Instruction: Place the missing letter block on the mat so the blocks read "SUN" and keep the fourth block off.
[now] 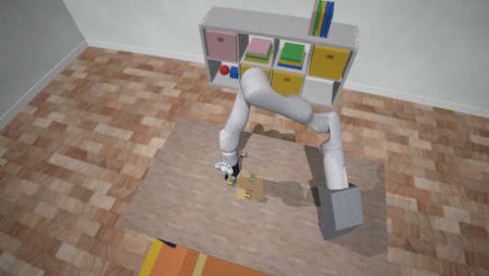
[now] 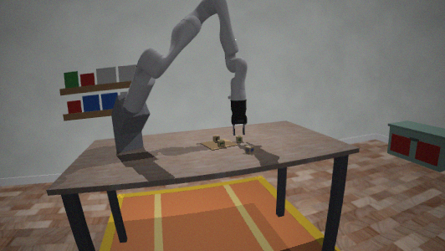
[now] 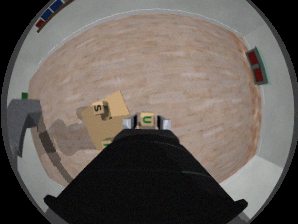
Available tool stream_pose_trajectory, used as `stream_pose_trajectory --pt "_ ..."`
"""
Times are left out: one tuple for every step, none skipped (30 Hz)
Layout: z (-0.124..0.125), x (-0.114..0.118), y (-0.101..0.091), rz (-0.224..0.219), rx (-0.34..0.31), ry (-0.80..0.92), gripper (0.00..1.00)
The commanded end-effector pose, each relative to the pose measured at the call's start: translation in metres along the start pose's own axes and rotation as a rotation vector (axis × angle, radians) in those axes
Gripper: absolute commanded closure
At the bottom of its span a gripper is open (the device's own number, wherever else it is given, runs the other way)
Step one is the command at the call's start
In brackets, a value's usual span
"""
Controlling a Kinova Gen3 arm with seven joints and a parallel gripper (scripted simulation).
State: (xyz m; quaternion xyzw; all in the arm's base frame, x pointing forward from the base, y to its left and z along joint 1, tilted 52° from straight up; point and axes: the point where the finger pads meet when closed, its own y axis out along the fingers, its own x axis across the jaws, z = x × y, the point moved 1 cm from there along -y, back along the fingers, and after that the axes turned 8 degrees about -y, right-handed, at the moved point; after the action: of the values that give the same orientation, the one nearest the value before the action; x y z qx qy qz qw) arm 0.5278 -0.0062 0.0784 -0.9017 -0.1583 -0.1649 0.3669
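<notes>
A tan mat [image 1: 258, 189] [image 2: 207, 145] [image 3: 117, 104] lies on the table. Two letter blocks sit on it: one showing S [image 3: 100, 108] [image 1: 252, 178] [image 2: 216, 138] and a second [image 1: 248, 195] [image 2: 221, 144] [image 3: 107, 141] whose letter I cannot read. A block showing U [image 3: 147, 120] [image 1: 230, 182] [image 2: 239, 139] lies on the table just off the mat's edge. My gripper [image 3: 147, 120] [image 1: 228, 177] [image 2: 238, 134] is open and points straight down, its fingertips to either side of the U block and just above it. A fourth block [image 1: 244, 154] [image 2: 249, 149] lies off the mat, farther out.
The arm's grey base [image 1: 341, 212] [image 2: 129, 130] stands on the wooden table [image 1: 184, 207] [image 2: 293, 142]. A shelf unit [image 1: 276, 51] stands behind the table, an orange rug [image 2: 201, 217] lies under it, and a green cabinet [image 2: 416, 144] stands far off to the side.
</notes>
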Motion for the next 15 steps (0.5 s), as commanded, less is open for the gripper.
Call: stream_pose_trajectory --pt "0.0 0.0 -0.001 -0.001 0.001 0.0 0.13" --pt "0.0 0.0 -0.001 -0.001 0.001 0.0 0.13" --pt "0.0 0.0 -0.001 -0.001 0.001 0.0 0.13" --pt "0.0 0.0 0.0 -0.001 0.001 0.0 0.13" --pt "0.0 0.0 0.0 -0.001 0.001 0.0 0.13" --pt "0.0 0.0 0.0 -0.001 0.001 0.0 0.13" --pt "0.0 0.0 0.0 -0.001 0.001 0.0 0.13" --pt "0.0 0.0 0.001 -0.001 0.001 0.0 0.13" --pt "0.0 0.0 0.001 -0.001 0.001 0.0 0.13" --pt "0.0 0.0 0.002 -0.001 0.001 0.0 0.13" --pt "0.0 0.0 0.004 -0.001 0.001 0.0 0.13" --pt "0.0 0.0 0.005 -0.001 0.001 0.0 0.13" --pt "0.0 0.0 0.007 -0.001 0.001 0.0 0.13" --pt "0.0 0.0 0.009 -0.001 0.001 0.0 0.13" --pt "0.001 0.0 0.011 -0.001 0.001 0.0 0.13"
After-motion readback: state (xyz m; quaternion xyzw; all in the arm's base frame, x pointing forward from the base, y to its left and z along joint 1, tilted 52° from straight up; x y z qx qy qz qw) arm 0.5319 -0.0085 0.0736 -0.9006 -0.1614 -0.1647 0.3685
